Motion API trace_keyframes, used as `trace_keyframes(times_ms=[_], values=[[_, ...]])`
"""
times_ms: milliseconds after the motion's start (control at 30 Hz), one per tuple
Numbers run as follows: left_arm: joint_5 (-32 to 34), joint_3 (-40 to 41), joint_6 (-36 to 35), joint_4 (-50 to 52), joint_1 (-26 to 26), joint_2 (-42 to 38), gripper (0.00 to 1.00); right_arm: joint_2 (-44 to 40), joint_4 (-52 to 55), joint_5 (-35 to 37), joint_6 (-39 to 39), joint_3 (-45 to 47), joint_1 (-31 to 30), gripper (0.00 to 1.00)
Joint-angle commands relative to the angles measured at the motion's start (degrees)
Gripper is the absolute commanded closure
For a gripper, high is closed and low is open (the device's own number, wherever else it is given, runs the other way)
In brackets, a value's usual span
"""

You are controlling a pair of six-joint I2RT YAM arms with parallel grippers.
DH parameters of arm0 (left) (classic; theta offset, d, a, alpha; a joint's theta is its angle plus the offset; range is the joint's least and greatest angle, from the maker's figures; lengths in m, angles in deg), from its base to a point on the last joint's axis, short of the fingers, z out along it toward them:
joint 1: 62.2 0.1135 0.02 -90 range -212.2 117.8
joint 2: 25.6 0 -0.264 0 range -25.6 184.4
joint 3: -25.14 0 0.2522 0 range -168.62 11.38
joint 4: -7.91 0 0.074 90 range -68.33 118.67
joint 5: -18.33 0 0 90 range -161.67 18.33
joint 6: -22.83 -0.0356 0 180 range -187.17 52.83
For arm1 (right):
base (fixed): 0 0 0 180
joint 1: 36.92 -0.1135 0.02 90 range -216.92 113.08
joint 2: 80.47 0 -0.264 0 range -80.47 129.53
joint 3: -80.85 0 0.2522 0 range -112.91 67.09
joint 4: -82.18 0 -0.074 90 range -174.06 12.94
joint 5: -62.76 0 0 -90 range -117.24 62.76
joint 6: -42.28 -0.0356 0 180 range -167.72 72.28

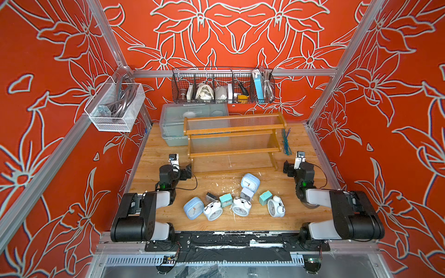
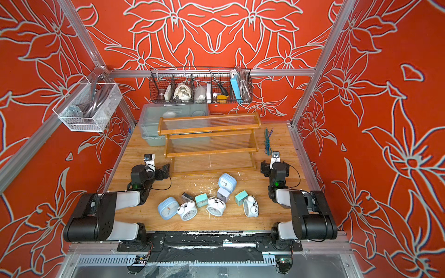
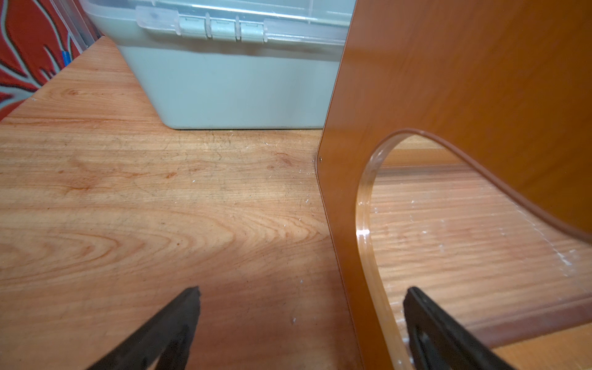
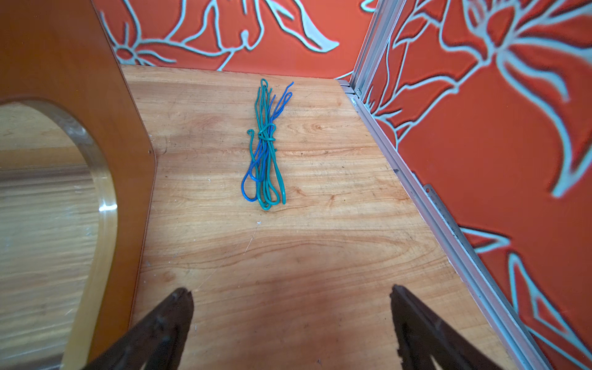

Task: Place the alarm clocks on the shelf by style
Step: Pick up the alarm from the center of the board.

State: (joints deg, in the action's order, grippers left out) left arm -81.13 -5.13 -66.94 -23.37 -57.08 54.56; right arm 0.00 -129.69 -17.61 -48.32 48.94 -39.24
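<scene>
Several alarm clocks lie in a loose heap at the table's front middle: light-blue rounded squares (image 1: 193, 208) (image 1: 250, 182), white twin-bell clocks (image 1: 213, 210) (image 1: 241, 206) (image 1: 276, 207), teal cubes (image 1: 225, 200) (image 1: 265, 197), a whitish-lilac cube (image 1: 246, 194) and a dark cube (image 1: 211, 197). Behind them stands the orange-brown three-tier shelf (image 1: 234, 144) with nothing on it. My left gripper (image 3: 302, 291) is open low by the shelf's left side panel (image 3: 448, 80). By the right side panel (image 4: 64, 64), my right gripper (image 4: 290, 290) is open over bare wood. Neither gripper holds anything.
A grey translucent bin (image 1: 173, 125) sits behind the shelf's left end. A blue-green wire bundle (image 4: 264, 150) lies right of the shelf. A black wire basket (image 1: 222, 86) hangs on the back rail and a white mesh basket (image 1: 115, 106) on the left wall.
</scene>
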Motion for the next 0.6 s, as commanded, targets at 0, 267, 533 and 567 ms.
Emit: trace_keyframes(times_ms=[0, 267, 533, 567], values=[[-0.17, -0.97, -0.31, 0.87, -0.24, -0.44, 0.02, -4.17, 3.5, 1.44, -0.54, -0.22, -0.31, 0.0], [-6.05, -3.83, -3.72, 14.03, -0.18, -9.32, 0.02, -17.41, 25.3, -0.48, -4.13, -5.14, -0.39, 0.0], [-14.77, -11.77, -11.01, 35.58, 2.65, -11.99, 0.02, -22.46, 43.44, -8.15, -4.37, -13.33, -5.25, 0.0], [-16.69, -12.95, -11.56, 38.37, 3.19, -12.21, 0.02, -23.04, 45.36, -9.04, -3.95, -14.3, -6.18, 0.0]])
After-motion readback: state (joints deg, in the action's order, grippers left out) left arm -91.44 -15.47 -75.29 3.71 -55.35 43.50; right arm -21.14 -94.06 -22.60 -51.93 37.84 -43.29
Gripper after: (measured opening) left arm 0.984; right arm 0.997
